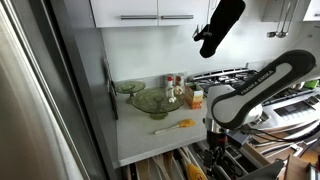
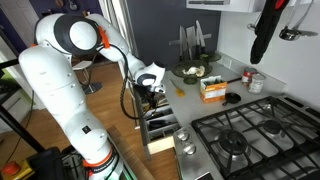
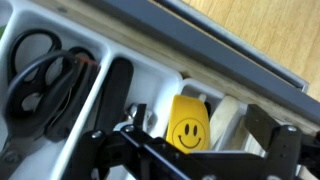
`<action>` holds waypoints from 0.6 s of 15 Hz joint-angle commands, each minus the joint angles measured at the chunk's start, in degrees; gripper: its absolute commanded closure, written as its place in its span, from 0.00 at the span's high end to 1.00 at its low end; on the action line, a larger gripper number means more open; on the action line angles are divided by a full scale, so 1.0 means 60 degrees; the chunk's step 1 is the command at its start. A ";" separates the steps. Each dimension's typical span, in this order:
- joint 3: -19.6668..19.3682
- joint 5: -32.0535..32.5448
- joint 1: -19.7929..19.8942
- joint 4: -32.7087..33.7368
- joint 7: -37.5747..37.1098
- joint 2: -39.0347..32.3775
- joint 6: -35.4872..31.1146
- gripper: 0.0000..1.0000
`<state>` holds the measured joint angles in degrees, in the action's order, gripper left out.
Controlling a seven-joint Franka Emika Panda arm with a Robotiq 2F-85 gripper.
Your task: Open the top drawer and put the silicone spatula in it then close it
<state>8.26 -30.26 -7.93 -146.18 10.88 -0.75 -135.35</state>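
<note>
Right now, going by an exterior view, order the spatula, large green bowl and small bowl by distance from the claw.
1. silicone spatula, on the counter beside the claw.
2. large green bowl, mid-counter behind the spatula.
3. small bowl, far back corner.

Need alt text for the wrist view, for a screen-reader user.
Looking down into the open top drawer, whose white organiser tray holds black-handled scissors at left and a yellow item with a smiley face in the middle. The gripper, jaws apart, fills the bottom edge; wooden floor shows at upper right.
</note>
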 commanded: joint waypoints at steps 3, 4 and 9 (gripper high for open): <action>0.0033 0.2881 -0.0034 -0.0166 -0.0277 0.1171 -0.0202 1.00; 0.0035 0.3503 -0.0010 -0.0090 -0.0346 0.1283 -0.0184 1.00; -0.0050 0.3734 -0.0098 0.0147 -0.0182 0.1273 -0.0224 1.00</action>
<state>8.45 -7.94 -8.03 -145.35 9.88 6.89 -136.79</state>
